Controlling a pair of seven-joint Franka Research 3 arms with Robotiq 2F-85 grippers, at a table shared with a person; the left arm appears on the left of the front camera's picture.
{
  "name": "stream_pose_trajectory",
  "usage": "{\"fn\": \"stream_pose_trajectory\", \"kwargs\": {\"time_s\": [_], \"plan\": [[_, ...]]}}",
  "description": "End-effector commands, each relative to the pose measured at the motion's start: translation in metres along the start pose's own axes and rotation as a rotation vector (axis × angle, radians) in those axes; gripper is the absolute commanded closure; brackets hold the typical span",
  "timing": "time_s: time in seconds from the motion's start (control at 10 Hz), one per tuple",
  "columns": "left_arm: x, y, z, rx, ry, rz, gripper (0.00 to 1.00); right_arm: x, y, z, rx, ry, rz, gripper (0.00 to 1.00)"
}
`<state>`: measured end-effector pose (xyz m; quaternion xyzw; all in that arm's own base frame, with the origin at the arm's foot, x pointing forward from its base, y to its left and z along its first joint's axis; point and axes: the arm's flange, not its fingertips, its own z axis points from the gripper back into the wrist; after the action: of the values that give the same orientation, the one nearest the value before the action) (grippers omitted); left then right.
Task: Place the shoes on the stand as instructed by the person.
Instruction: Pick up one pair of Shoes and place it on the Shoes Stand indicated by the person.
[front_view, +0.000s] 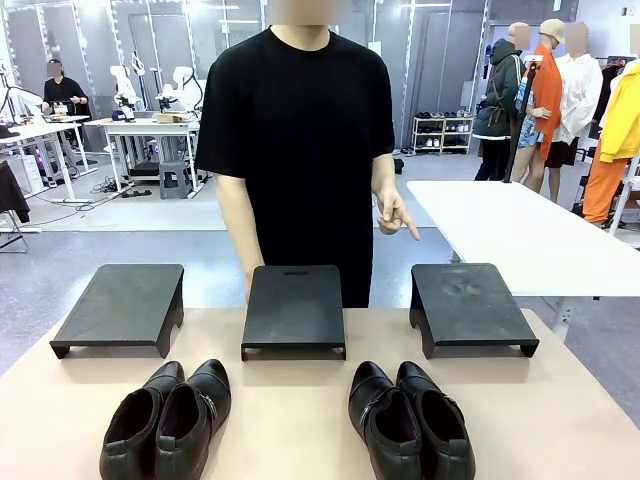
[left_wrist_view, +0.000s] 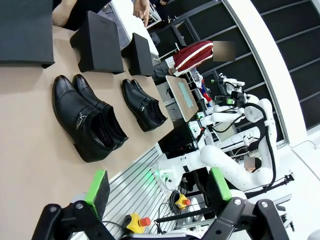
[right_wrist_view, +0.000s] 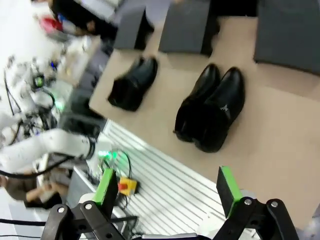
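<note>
Two pairs of glossy black shoes sit on the table (front_view: 290, 420) close to its near edge, toes turned toward the far edge. The left pair (front_view: 165, 415) lies toward the near left corner and the right pair (front_view: 410, 418) toward the near right corner, the two shoes of each pair touching side by side. Along the far edge are three black stands, set apart from one another: the left stand (front_view: 120, 305), the middle stand (front_view: 294, 308) and the right stand (front_view: 468, 305). The person (front_view: 300, 130) stands behind the middle stand, one hand (front_view: 395, 215) held low with the forefinger pointing down toward the right stand. The left gripper (left_wrist_view: 159, 185) hangs with its jaws spread wide and nothing between them, over the slatted metal base (left_wrist_view: 130, 195) by the table's near edge. The right gripper (right_wrist_view: 167, 186) is likewise wide apart and holds nothing.
</note>
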<state>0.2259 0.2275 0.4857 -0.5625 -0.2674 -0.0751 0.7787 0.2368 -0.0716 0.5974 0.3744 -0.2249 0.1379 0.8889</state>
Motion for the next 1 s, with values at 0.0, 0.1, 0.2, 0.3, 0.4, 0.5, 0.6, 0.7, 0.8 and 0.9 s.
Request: {"fn": "stream_pose_trajectory", "kwargs": {"time_s": [0.0, 0.1, 0.2, 0.3, 0.4, 0.5, 0.6, 0.7, 0.8, 0.9], "plan": [[0.001, 0.001, 0.003, -0.018, -0.007, -0.027, 0.0, 0.026, 0.009, -0.035, -0.027, 0.133, 0.03, 0.0], [0.001, 0.001, 0.003, -0.018, -0.007, -0.027, 0.0, 0.035, 0.017, -0.061, -0.046, 0.195, 0.045, 0.0], [0.001, 0.001, 0.003, -0.018, -0.007, -0.027, 0.0, 0.038, 0.022, -0.09, -0.081, 0.27, 0.041, 0.0], [0.001, 0.001, 0.003, -0.018, -0.007, -0.027, 0.0, 0.039, 0.025, -0.122, -0.134, 0.32, 0.04, 0.0], [0.001, 0.001, 0.003, -0.018, -0.007, -0.027, 0.0, 0.039, 0.028, -0.15, -0.182, 0.361, 0.031, 0.0], [0.001, 0.001, 0.003, -0.018, -0.007, -0.027, 0.0, 0.04, 0.029, -0.176, -0.255, 0.361, 0.027, 0.0], [0.001, 0.001, 0.003, -0.018, -0.007, -0.027, 0.0, 0.04, 0.028, -0.202, -0.31, 0.372, 0.008, 0.0], [0.001, 0.001, 0.003, -0.018, -0.007, -0.027, 0.0, 0.043, 0.025, -0.226, -0.336, 0.367, -0.025, 0.0], [0.001, 0.001, 0.003, -0.018, -0.007, -0.027, 0.0, 0.043, 0.021, -0.246, -0.341, 0.385, -0.062, 0.0], [0.001, 0.001, 0.003, -0.018, -0.007, -0.027, 0.0, 0.043, 0.018, -0.264, -0.39, 0.377, -0.072, 0.0]]}}
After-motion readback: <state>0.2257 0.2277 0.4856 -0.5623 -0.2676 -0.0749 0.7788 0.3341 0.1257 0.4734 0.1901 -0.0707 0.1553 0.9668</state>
